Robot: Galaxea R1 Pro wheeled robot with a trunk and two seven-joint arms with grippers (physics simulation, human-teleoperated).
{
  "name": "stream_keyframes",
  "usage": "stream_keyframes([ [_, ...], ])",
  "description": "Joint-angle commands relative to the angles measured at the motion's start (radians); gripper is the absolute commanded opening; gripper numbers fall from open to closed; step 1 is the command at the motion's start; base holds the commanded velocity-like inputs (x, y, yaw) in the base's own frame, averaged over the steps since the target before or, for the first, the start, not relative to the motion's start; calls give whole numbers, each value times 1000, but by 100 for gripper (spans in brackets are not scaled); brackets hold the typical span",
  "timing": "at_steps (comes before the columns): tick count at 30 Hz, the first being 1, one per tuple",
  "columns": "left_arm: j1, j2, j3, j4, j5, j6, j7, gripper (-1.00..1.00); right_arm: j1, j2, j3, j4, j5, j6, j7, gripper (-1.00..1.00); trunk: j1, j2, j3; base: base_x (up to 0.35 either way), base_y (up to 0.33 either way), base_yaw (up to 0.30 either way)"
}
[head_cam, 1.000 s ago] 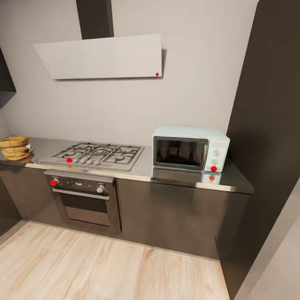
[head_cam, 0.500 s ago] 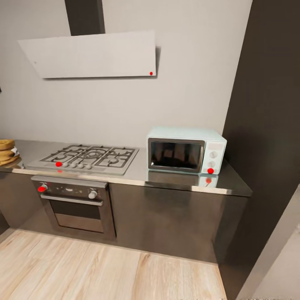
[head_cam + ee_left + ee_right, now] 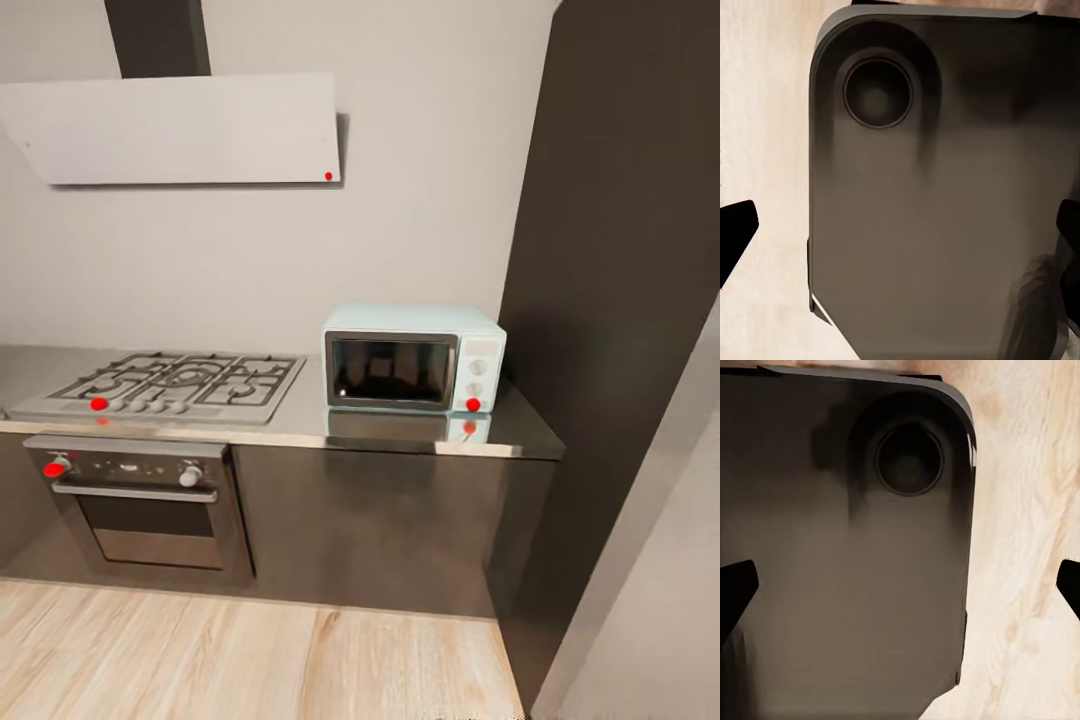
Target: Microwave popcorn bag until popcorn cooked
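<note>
The microwave (image 3: 413, 358) stands with its door closed at the right end of the grey countertop (image 3: 300, 415), its dark window facing me and a red button at its lower right. The popcorn bag is out of view. In the left wrist view my left gripper (image 3: 900, 240) is open, its black fingertips (image 3: 736, 231) far apart over my own dark base. My right gripper (image 3: 900, 585) is open too, with fingertips (image 3: 736, 589) wide apart above the base and wooden floor. Nothing sits between either pair of fingers.
A gas hob (image 3: 165, 382) lies left of the microwave, with a built-in black oven (image 3: 140, 497) below and a white range hood (image 3: 180, 130) above. A tall dark cabinet (image 3: 610, 300) closes the counter's right end. Light wooden floor (image 3: 250, 660) stretches before the cabinets.
The head view has swung to the right, so everything shifts left in the picture. The popcorn bag at the counter's left end has slipped out of the frame.
</note>
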Motion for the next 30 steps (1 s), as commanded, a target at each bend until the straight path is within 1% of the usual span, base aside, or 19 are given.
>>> stream_keyframes([
  [1,0,0,1,0,8,-1,-1,100,0,0,1,1,0,-4,0,100,0,0,-1,0,0,-204],
  [27,0,0,1,0,8,-1,0,100,0,-1,1,1,0,-4,0,100,0,0,-1,0,0,-205],
  [30,0,0,1,0,8,-1,0,100,0,-1,1,1,0,-3,0,100,0,0,-1,0,0,-81],
])
